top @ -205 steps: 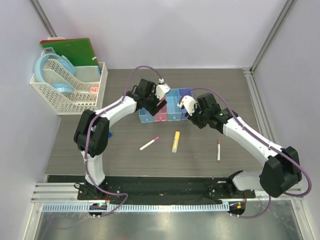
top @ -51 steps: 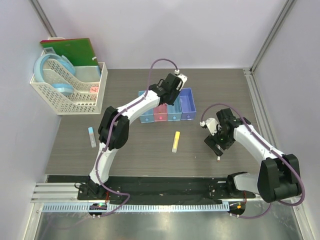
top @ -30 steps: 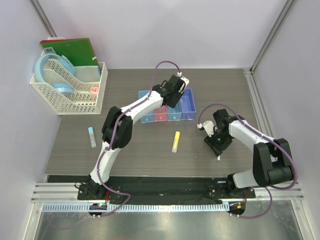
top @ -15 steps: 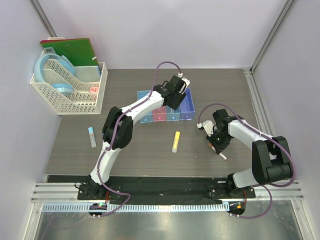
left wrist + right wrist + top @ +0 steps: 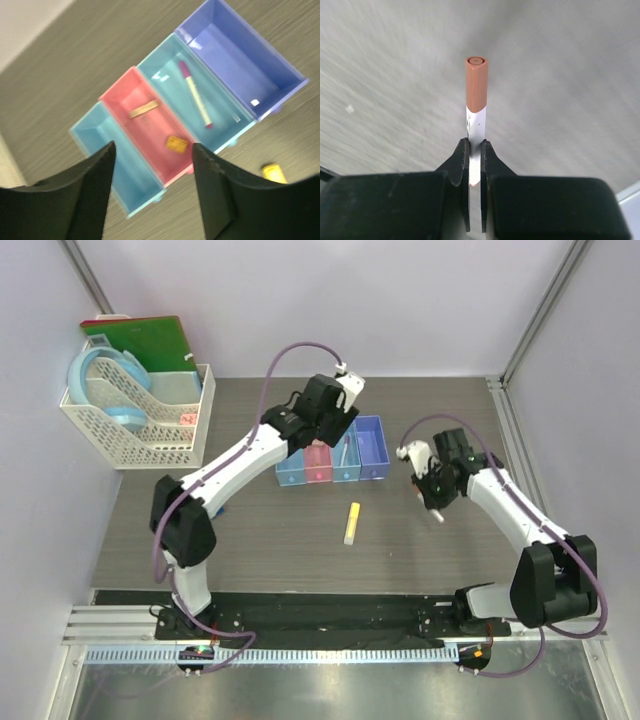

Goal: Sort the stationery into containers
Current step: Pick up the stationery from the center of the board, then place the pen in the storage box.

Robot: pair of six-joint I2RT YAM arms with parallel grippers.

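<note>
Pen (image 5: 476,90) now lifted off worktop (image 5: 300,550), clamped in right fingers (image 5: 461,157) for carrying binward; left fingers (image 5: 90,175) spread empty over bins (image 5: 235,55).

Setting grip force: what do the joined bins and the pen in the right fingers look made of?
The joined bins: probably thin moulded plastic, opaque and glossy, judging by solid coloured walls and white glints. The pen: likely hard plastic, with a smooth white barrel that has a sheen and a matte reddish-brown cap.
</note>
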